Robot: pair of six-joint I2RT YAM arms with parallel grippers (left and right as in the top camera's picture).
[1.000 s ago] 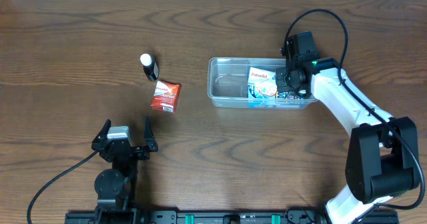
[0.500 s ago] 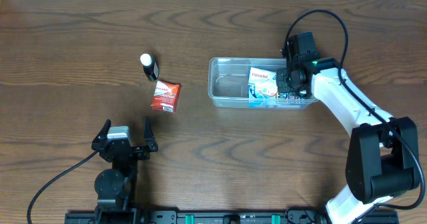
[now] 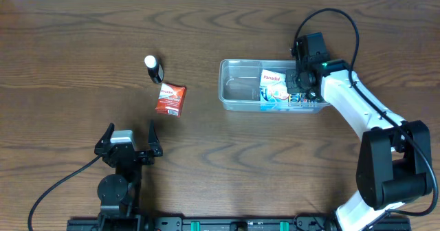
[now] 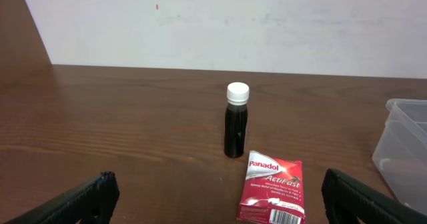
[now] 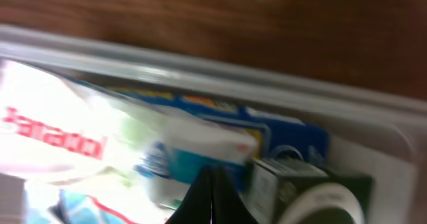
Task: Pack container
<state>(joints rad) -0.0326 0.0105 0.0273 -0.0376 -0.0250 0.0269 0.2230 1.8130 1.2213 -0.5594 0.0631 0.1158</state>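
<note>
Left gripper [image 3: 130,130]: Parked at the near edge of the table [image 3: 275,162], jaws spread wide and holding nothing, well clear of the work.

Red packet [image 3: 170,98]: A red Panadol ActiFast sachet lies flat on the wood ahead of the left arm, outside the tub and not yet packed.

Bottle [image 3: 154,69]: A small dark bottle with a white cap stands upright just beyond the sachet, also still outside.

Container [image 3: 237,86]: The clear plastic tub sits right of centre, long side running left to right. It has slid a little to the right in the last half second, and its contents have gone with it.

Contents: A white Panadol pack [image 3: 273,85] rests in the tub's right half, with a blue box [image 5: 287,134] behind it against the wall. The left half is bare.

Right gripper [image 3: 297,88]: Down inside the tub's right end, fingers pinched fully together with nothing between them, beside the white pack.

What it means: The shift looks like the closed fingers dragging or nudging the tub, not packing anything. Two items remain on the table, so the job appears about half done.
</note>
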